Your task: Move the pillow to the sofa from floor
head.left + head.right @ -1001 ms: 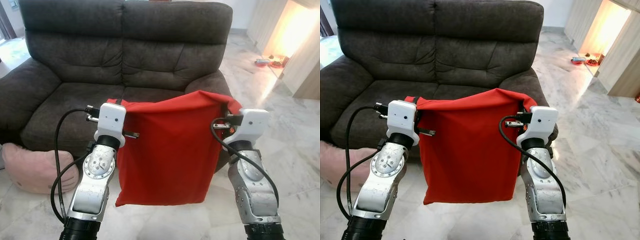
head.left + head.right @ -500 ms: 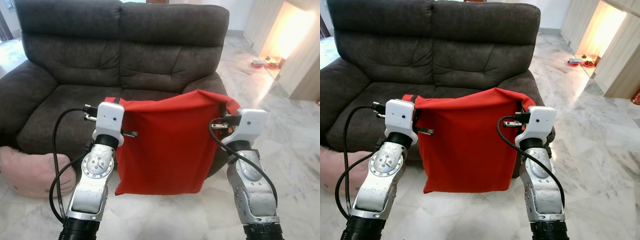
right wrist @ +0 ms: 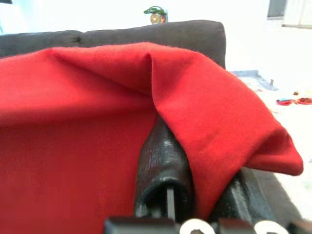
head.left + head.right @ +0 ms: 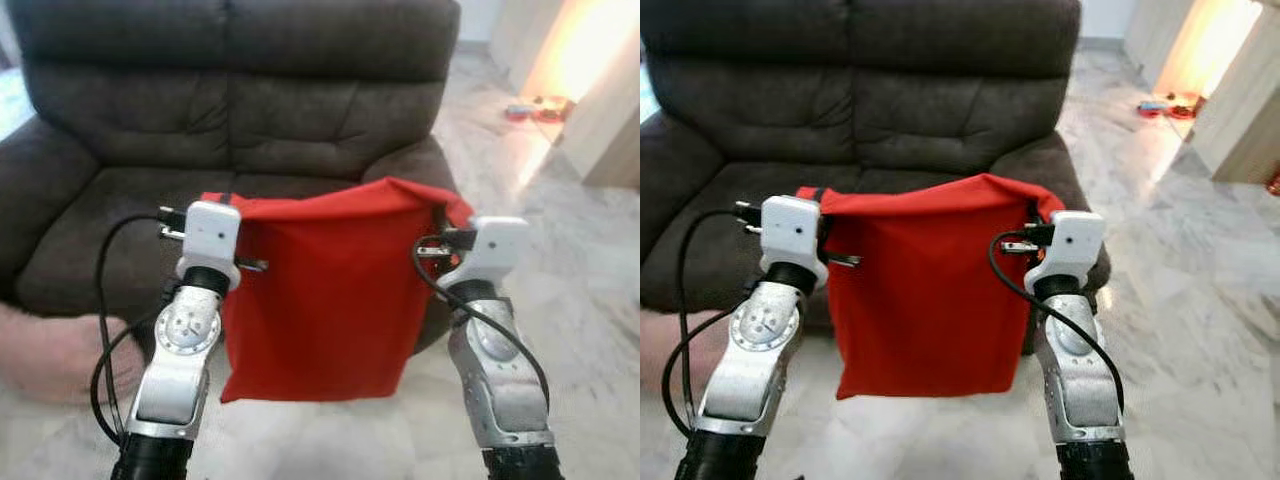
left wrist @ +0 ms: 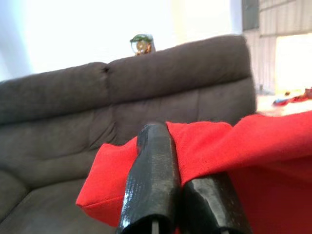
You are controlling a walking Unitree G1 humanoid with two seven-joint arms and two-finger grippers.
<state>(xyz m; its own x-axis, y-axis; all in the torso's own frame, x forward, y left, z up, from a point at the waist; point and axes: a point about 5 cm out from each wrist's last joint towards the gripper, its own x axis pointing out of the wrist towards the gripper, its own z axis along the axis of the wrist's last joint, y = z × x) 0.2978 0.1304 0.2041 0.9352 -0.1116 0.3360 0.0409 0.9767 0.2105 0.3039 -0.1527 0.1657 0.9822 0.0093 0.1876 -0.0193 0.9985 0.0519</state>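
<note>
The flat red fabric pillow (image 4: 320, 290) hangs before the dark brown fabric sofa (image 4: 240, 100), its top corners clenched by the left gripper (image 5: 178, 195) and right gripper (image 3: 195, 195).

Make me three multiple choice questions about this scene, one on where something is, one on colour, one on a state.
1. Where is the red fabric pillow?
A. Lying on the seat
B. Held up before the dark brown fabric sofa
C. On the floor

2. What colour is the cushion on the marble floor beside the sofa?
A. Pink
B. Blue
C. Green

3. The left end effector is:
A. Wide open
B. Shut on the pillow's corner
C. Hanging idle

Answers: B, the pillow hangs between both arms, the right end effector at its other corner; A, the pink cushion; B, its fingers pinch the cloth.
</note>
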